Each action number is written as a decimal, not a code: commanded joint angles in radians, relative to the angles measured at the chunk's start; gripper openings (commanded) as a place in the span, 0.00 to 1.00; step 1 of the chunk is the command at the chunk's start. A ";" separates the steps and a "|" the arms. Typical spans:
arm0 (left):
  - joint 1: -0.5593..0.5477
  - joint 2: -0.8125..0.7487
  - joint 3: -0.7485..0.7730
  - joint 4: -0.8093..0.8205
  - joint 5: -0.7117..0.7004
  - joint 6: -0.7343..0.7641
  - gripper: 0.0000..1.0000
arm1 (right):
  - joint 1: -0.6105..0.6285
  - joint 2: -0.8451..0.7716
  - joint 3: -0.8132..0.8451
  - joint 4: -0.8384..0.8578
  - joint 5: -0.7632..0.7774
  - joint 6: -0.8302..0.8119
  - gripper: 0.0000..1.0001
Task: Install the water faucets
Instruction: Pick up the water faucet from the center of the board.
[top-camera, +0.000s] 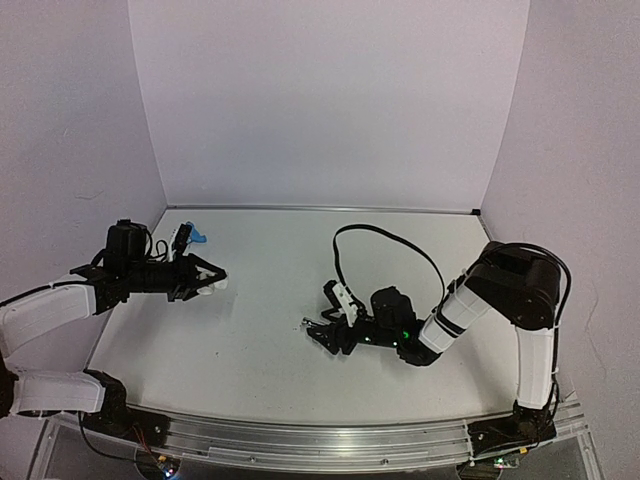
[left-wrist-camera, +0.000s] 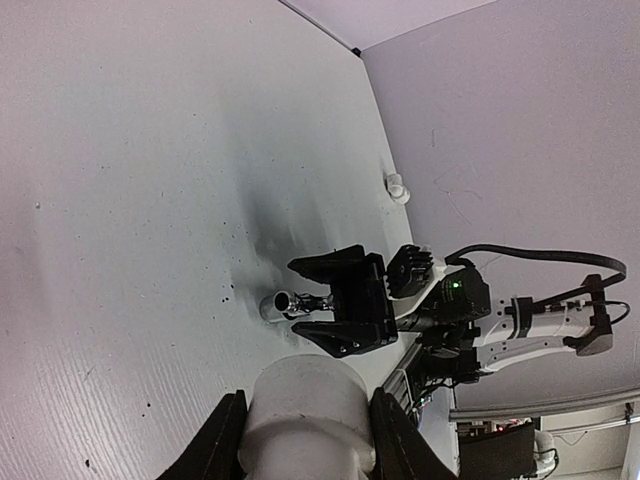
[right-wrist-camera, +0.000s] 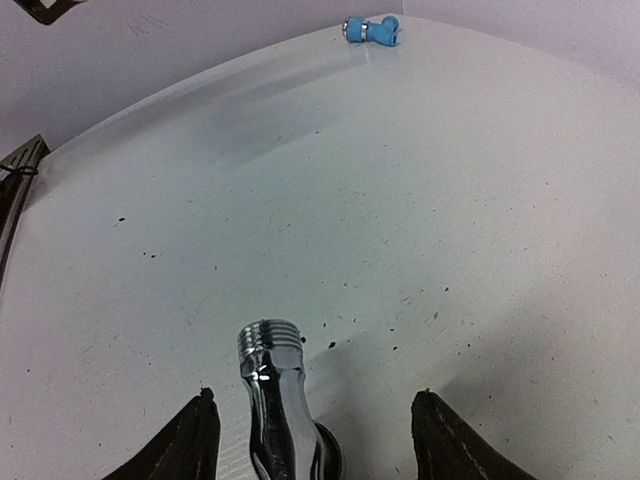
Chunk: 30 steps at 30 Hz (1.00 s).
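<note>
At the left of the table (top-camera: 260, 350), the left gripper (top-camera: 215, 281) has its fingers (left-wrist-camera: 225, 445) closed around a white pipe fitting (left-wrist-camera: 308, 405), held off the surface. Just behind it, near the back-left corner, the blue faucet (top-camera: 199, 237) lies on its side. Toward the middle, the silver faucet (right-wrist-camera: 270, 385) lies flat, threaded end pointing away from the right gripper (top-camera: 320, 331), whose fingers (right-wrist-camera: 190, 440) are spread wide on either side of it without touching it.
</note>
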 joint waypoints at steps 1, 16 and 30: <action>-0.005 -0.030 0.019 0.045 0.023 -0.012 0.00 | -0.008 0.031 0.007 0.112 -0.025 0.005 0.66; -0.004 -0.029 0.029 0.043 0.031 -0.015 0.00 | -0.025 0.063 0.018 0.149 -0.066 0.017 0.49; -0.004 -0.034 0.034 0.043 0.041 -0.024 0.00 | -0.025 0.085 0.049 0.150 -0.138 0.022 0.37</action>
